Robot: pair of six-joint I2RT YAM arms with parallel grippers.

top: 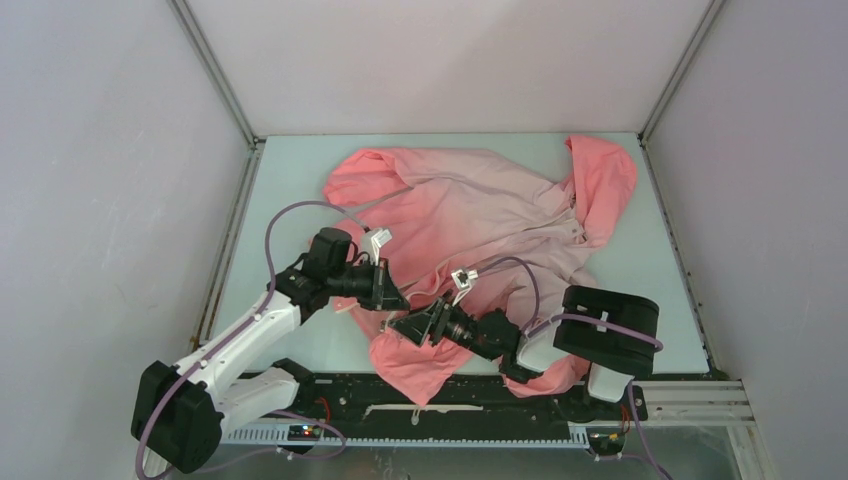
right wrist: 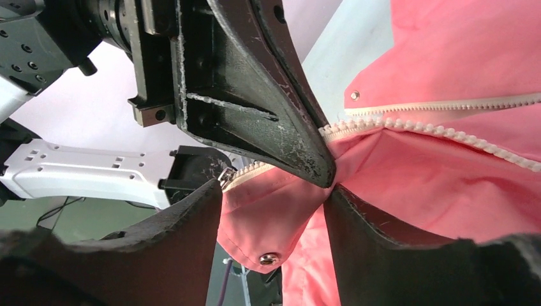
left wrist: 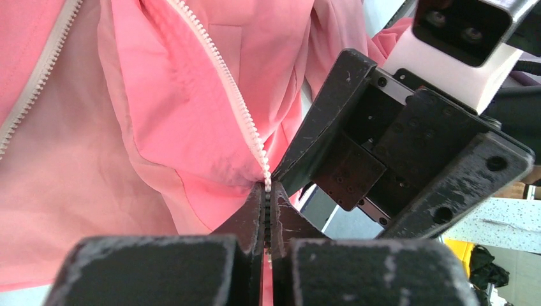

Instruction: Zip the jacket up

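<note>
Between the left fingers [left wrist: 252, 217], clenched tip to tip, sits the lower end of the zipper [left wrist: 217, 67]; the white teeth run up and to the left from the pinch point across coral fabric. The left gripper [left wrist: 268, 191] thus grasps one zipper strip at the hem, and a second, flatter strip lies at the far left of that wrist view.

Directly opposite, the right gripper [right wrist: 273, 191] stands released, its two fingers [right wrist: 185, 236] spread wide with a fold of the hem hanging between them. The left gripper's black tip comes in from above, right over that gap. A small metal piece [right wrist: 226, 175] shows on the zipper just beside the right gripper's left-hand finger; what it is cannot be told. Two round snaps show on the fabric, one [right wrist: 269, 258] low on the hanging fold.

From above, both grippers meet nose to nose over the near edge of the jacket [top: 470, 215], slightly left of the table's [top: 290, 190] middle. The jacket lies spread and rumpled, pale pink at the centre and coral at the edges, with the hood [top: 600, 180] at the far right and a sleeve [top: 365, 175] bunched at the far left. Its near hem drapes toward the arm bases.
</note>
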